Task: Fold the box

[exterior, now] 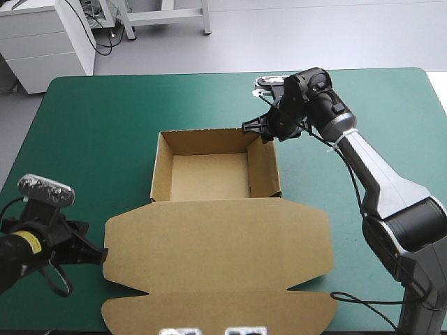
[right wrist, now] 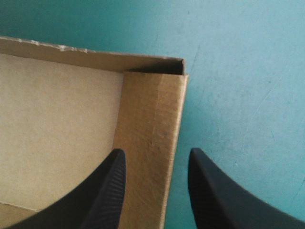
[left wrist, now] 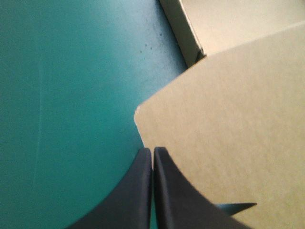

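The box (exterior: 216,244) lies on the teal-green desk (exterior: 105,118) as an open tray with its lid spread flat. The lid (exterior: 223,279) takes the near middle of the desk, almost reaching the near edge. At the lid's left edge sits the left hand (exterior: 103,255). In the left wrist view its two black fingers (left wrist: 138,191) are pressed together in a point, with the lid's rounded corner (left wrist: 143,112) just ahead of the tips. Farther off, joined to the lid along a fold, the tray (exterior: 209,178) stands at the desk's centre with four walls up. At its far right corner hangs the right hand (exterior: 260,132), fingers apart. In its wrist view the right wall (right wrist: 152,109) runs between them, one finger (right wrist: 107,191) over the tray's floor and the other (right wrist: 214,195) outside, over the desk. In all: one box, two hands.
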You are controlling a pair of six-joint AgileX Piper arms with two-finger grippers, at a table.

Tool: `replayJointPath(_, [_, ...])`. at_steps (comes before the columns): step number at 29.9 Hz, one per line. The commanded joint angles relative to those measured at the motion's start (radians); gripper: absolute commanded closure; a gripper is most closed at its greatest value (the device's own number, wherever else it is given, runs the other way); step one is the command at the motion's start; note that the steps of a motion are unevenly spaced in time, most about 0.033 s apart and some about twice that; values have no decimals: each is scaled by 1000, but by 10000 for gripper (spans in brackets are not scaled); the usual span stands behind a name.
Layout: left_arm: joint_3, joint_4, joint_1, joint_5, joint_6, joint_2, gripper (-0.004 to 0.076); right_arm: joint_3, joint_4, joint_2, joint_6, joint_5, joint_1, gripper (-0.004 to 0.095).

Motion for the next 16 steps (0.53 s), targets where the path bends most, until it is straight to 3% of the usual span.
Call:
replayJointPath(1, [91, -5, -1, -65, -12, -94, 731, 25, 13, -59, -17, -1, -6, 518])
replayJointPath(12, [338, -3, -1, -109, -78, -323, 731, 194, 72, -59, -84, -8, -6, 524])
replayJointPath(16, [386, -3, -1, -109, -83, -355, 731, 219, 83, -59, -84, -17, -6, 611])
